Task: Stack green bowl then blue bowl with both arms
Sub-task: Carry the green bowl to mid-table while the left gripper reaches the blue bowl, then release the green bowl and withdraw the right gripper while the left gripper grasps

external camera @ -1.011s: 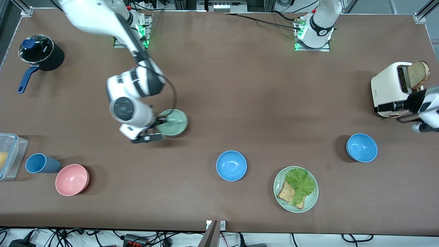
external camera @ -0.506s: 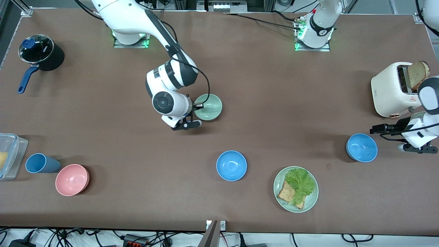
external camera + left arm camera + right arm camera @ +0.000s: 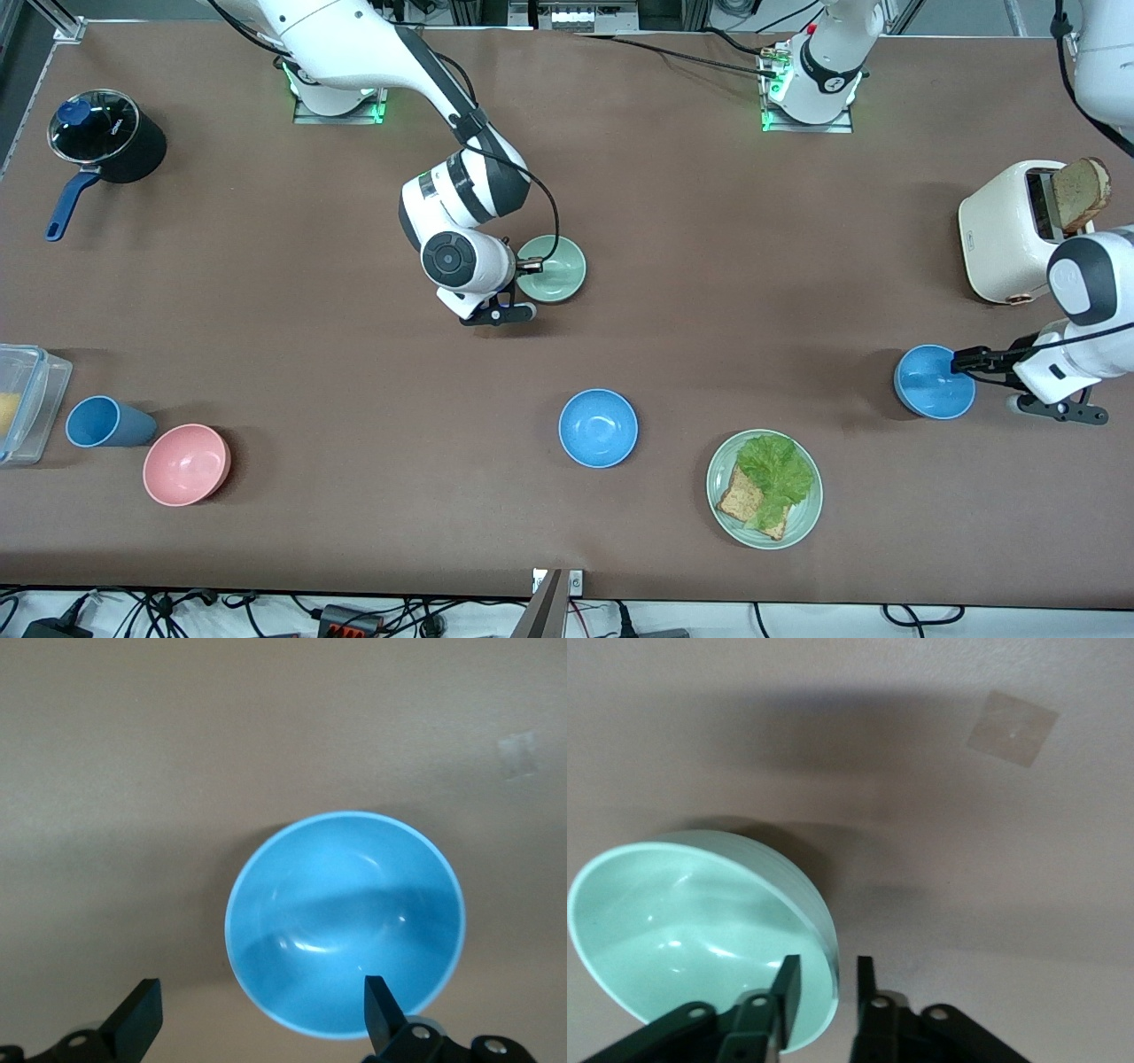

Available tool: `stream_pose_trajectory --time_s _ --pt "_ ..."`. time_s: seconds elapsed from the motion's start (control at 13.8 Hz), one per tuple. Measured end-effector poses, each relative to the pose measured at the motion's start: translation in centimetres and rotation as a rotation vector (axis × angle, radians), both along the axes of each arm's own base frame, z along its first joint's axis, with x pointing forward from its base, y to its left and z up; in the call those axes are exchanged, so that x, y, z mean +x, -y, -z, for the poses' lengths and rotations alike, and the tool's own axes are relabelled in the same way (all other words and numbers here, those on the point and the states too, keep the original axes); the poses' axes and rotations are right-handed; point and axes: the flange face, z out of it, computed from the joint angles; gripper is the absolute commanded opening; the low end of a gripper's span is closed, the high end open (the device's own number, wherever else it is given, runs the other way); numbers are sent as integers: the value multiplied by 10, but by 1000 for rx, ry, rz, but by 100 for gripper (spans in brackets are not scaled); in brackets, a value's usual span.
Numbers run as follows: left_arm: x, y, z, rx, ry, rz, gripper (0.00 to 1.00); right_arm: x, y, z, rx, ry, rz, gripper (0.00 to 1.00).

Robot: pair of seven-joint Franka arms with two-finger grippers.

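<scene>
The green bowl point(image 3: 556, 268) is near the middle of the table, set down at my right gripper point(image 3: 532, 266). In the right wrist view that gripper point(image 3: 824, 992) is opening at the bowl's point(image 3: 691, 921) rim, one finger inside and one outside. Two blue bowls stand on the table. One point(image 3: 598, 428) is in the middle, nearer the front camera. The other point(image 3: 930, 383) is toward the left arm's end. My left gripper point(image 3: 961, 363) is open at that bowl's rim. In the left wrist view the gripper point(image 3: 261, 1019) stands wide, one finger point(image 3: 381, 1010) over the bowl point(image 3: 345, 921).
A green plate point(image 3: 713, 496) with toast and lettuce lies near the front edge. A white toaster point(image 3: 1005, 232) with bread stands beside the left arm. A pink bowl point(image 3: 186, 463), blue cup point(image 3: 106, 423), clear container point(image 3: 27, 403) and black pot point(image 3: 106, 137) are at the right arm's end.
My right gripper has carried the green bowl toward the table's middle. My left gripper has come from the toaster to the blue bowl's rim.
</scene>
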Motion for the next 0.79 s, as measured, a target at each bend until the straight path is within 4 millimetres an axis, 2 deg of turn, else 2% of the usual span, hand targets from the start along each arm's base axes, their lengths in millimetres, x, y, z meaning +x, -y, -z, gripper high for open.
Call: stream_pose_trajectory --time_s 0.14,0.36,0.51,0.65,0.72,0.79 --pt "4 -7 16 0 16 -3 98 18 4 -35 1 8 10 100" --pt "4 -20 34 0 32 -14 88 61 39 -132 -26 81 15 100" --pt "4 -21 38 -2 28 -15 77 86 75 -194 -31 147 60 100" --pt "4 -19 39 -3 29 -13 64 106 116 -230 -38 204 125 100" --pt "4 -19 39 -4 30 -12 53 115 136 -242 -46 227 157 100" --pt "4 -20 39 -5 30 -14 48 122 154 -252 -53 248 186 100"
